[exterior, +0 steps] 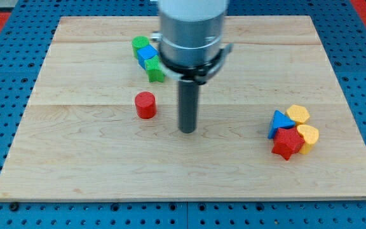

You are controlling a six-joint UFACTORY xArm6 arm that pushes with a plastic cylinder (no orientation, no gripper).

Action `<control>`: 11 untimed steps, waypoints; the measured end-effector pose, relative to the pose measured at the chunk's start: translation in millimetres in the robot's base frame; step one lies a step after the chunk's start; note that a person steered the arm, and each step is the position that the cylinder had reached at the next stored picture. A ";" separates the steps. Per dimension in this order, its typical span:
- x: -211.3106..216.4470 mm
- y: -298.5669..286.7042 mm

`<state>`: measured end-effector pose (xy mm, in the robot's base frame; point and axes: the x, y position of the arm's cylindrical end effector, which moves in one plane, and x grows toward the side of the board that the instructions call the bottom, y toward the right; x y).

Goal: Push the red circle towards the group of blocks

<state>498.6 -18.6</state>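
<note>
The red circle (145,105) stands on the wooden board, left of centre. My tip (187,130) is on the board a little to the right of it and slightly lower in the view, not touching it. A group of blocks lies at the view's right: a blue triangle (276,123), a yellow hexagon-like block (297,114), a yellow block (308,137) and a red star-like block (287,143), all packed together.
A second cluster sits near the top, left of the arm: a green round block (140,44), a blue block (148,54) and a green block (155,70), partly hidden by the arm. The wooden board (75,159) lies on a blue pegboard.
</note>
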 end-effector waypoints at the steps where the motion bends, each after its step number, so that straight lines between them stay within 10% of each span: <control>1: -7.5 -58.3; 5: -49.4 -96.5; 11: -54.1 20.1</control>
